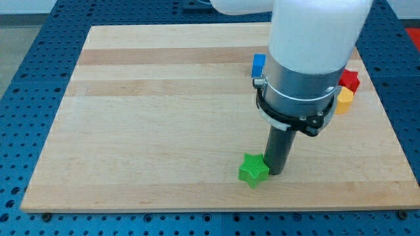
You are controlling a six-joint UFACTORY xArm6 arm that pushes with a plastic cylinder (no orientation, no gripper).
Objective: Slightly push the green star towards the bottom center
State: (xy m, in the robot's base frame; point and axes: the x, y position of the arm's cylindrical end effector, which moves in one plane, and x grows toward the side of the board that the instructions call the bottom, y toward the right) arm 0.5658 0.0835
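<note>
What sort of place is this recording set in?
Probably a robotics lab bench: a wooden board lies on a blue perforated table, and my tip rests beside the green star, with small blue, red and yellow blocks nearby.

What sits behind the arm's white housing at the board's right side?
Partly covered by the arm: a blue block on its left, a red block and yellow block on its right. Their hidden parts, and anything else behind, cannot be seen.
</note>
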